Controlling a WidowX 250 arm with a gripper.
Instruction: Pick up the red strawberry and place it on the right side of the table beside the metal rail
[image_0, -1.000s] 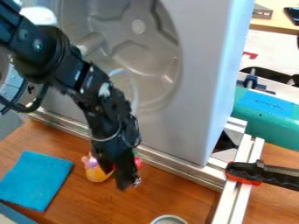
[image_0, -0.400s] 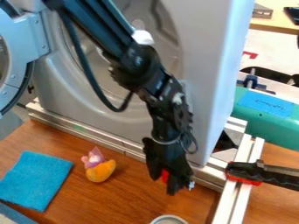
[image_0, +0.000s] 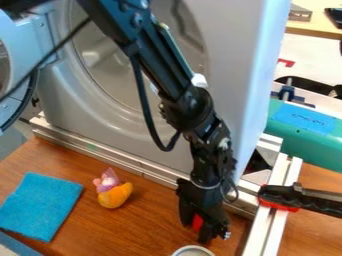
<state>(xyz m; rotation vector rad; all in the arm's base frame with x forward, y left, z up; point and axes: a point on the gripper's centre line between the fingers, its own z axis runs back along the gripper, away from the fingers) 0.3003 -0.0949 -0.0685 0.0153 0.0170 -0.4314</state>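
Low over the wooden table, by its right part, my gripper is shut on a small red object, of which only a sliver shows between the dark fingers. Just below the gripper is the round rim of a metal can. To the left, apart from the gripper, a small toy with a pink-purple top and an orange-yellow body lies on the table. A folded blue cloth is farther left.
A grey washer-like machine with its round door swung out at the left stands behind. Metal rails border the table. At right are a black-and-red clamp and a teal object.
The gripper has moved right and then down toward the can, carrying the red object. The orange toy, partly covered by the gripper before, has come into full view.
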